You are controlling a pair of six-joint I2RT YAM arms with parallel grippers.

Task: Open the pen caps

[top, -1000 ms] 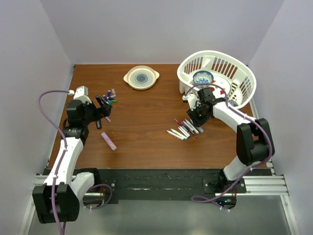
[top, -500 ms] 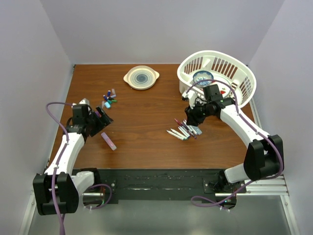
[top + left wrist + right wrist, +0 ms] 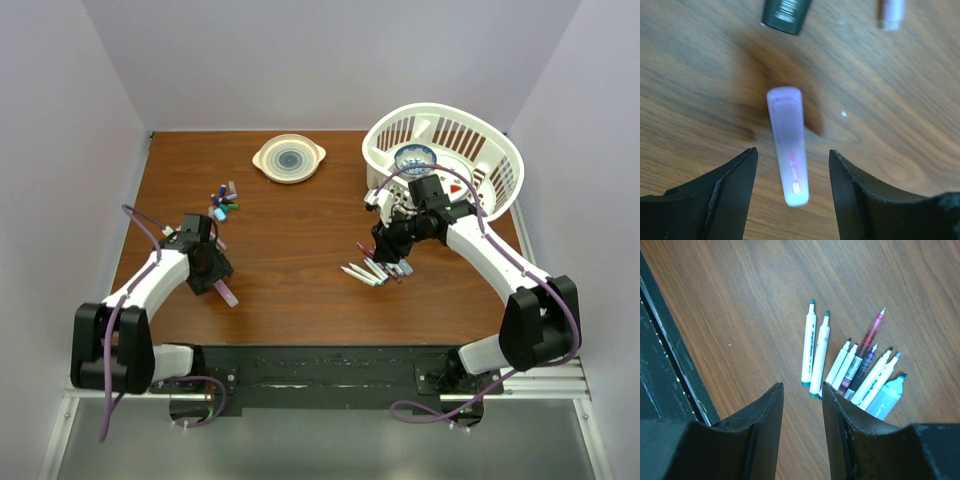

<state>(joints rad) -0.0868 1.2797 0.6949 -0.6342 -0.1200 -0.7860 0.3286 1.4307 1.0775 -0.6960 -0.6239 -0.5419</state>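
A: From above, what is showing?
B: The pen caps (image 3: 224, 200) are lying clustered on the left part of the table (image 3: 300, 240). The left gripper (image 3: 214, 274) is hovering over a pink pen (image 3: 226, 293); the right gripper (image 3: 386, 247) is hanging over a row of pens (image 3: 374, 269).
A: The left wrist?
B: Its jaws are standing apart, flanking the pink pen, gripping nothing.
A: The right wrist?
B: Its jaws are sitting slightly parted and empty, the row of pens lying beyond, tips bare
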